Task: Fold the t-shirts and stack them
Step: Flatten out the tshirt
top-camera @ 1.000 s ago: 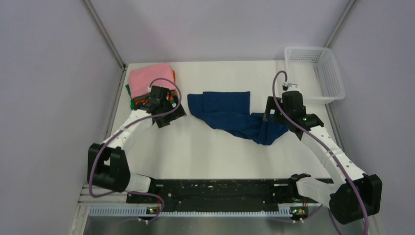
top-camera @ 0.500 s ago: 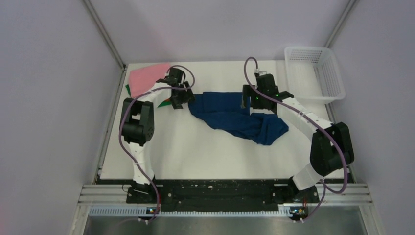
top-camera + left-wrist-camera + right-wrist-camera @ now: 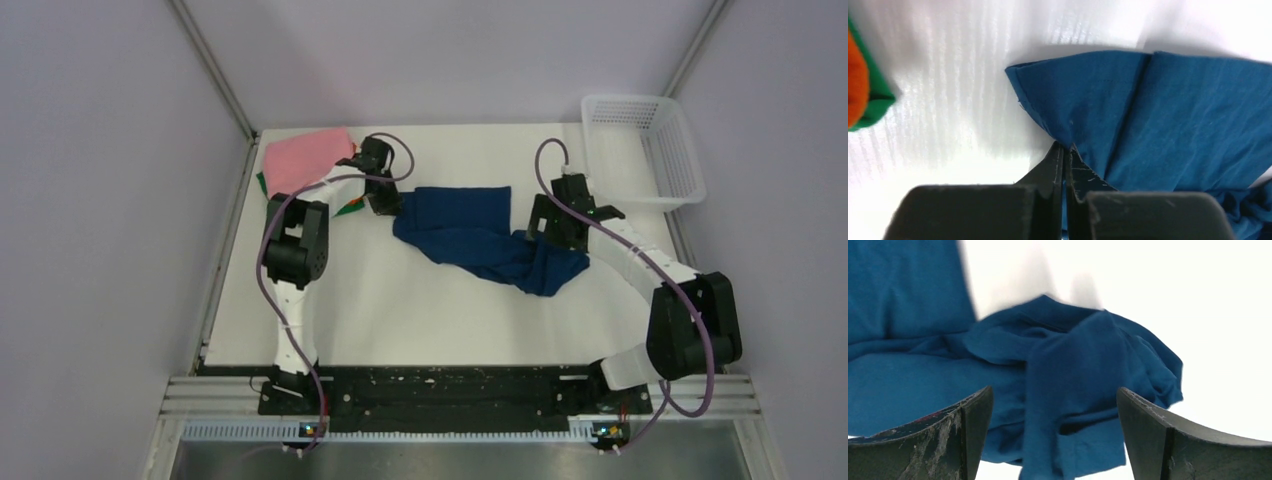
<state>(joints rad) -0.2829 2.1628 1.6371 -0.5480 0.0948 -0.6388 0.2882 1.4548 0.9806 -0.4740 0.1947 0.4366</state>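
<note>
Navy t-shirt [image 3: 470, 235], crumpled on the table [image 3: 400, 320]: we recorded left gripper [image 3: 1064, 149] clamped on its edge, right gripper [image 3: 1052, 392] spread wide over its bunched end.

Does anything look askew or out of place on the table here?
The navy blue cloth t-shirt lies rumpled mid-table, its right end bunched into a heap. At far left, a green folded t-shirt pokes out unevenly beneath the pink folded t-shirt.

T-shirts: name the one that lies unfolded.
The navy blue t-shirt, crumpled mid-table with its edge pinched in the left gripper; the pink t-shirt lies neatly folded at the far-left corner.
</note>
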